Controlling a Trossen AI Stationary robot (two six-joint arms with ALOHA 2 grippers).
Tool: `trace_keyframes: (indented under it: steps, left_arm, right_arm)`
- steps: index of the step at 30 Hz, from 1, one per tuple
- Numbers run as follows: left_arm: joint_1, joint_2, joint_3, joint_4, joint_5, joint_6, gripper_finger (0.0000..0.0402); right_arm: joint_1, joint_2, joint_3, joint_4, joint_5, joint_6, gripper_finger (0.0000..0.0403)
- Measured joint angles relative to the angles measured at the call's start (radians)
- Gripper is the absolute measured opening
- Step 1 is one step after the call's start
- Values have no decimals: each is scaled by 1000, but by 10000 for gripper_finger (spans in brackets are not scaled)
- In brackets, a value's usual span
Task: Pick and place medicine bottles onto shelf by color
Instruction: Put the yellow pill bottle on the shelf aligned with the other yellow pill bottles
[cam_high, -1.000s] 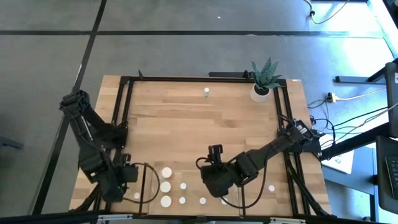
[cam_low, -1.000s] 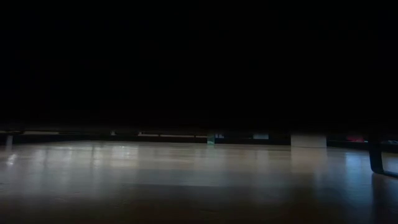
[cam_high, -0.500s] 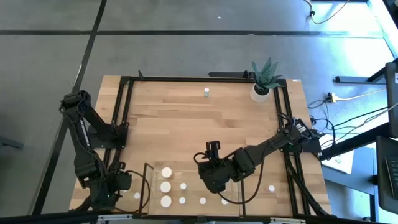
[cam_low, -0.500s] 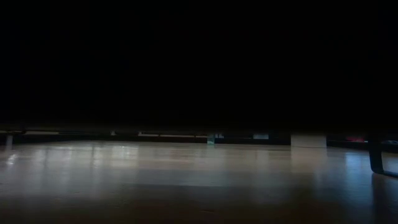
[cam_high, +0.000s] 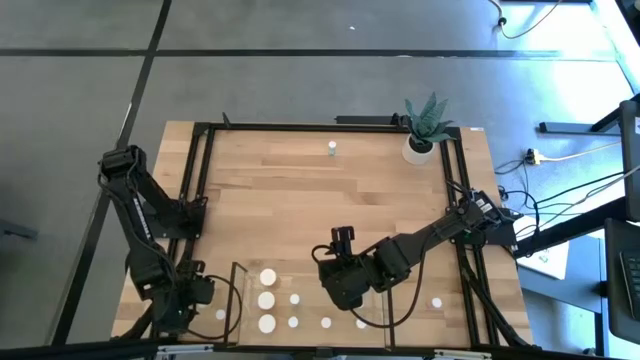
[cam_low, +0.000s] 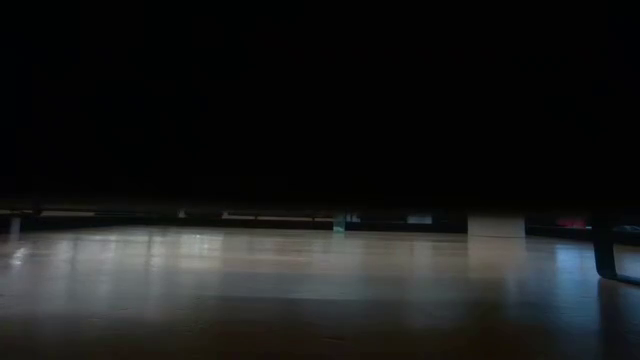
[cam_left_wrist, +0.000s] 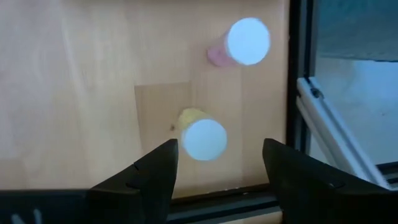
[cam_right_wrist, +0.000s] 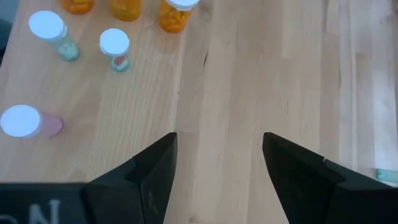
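the left gripper (cam_left_wrist: 214, 163) hangs at the table's near left corner, its dark fingers spread and empty, right above a small yellow-bodied, white-capped bottle (cam_left_wrist: 202, 135); a pink-bodied, white-capped bottle (cam_left_wrist: 244, 42) stands near it. the right gripper (cam_right_wrist: 217, 157) hovers over bare wood near the table's front middle, fingers also spread, holding nothing. white-capped bottles stand on the light-wood shelf board (cam_high: 311, 309) with dark frame bars; one lone greenish bottle (cam_high: 332, 149) stands near the far edge.
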Motion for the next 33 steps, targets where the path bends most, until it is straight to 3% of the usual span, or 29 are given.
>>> trace_keyframes:
  steps: [19, 25, 33]
  left_arm:
    - [0, 2, -102, 110, -4, 20, 227]
    - [0, 2, -143, 164, -79, -32, 229]
    - [0, 2, -144, 190, -82, -56, 229]
  right_arm:
    - [-3, 0, -1, 0, 1, 3, 239]
    - [-2, 0, -1, 0, 1, 3, 239]
    - [-2, 0, -1, 0, 1, 2, 239]
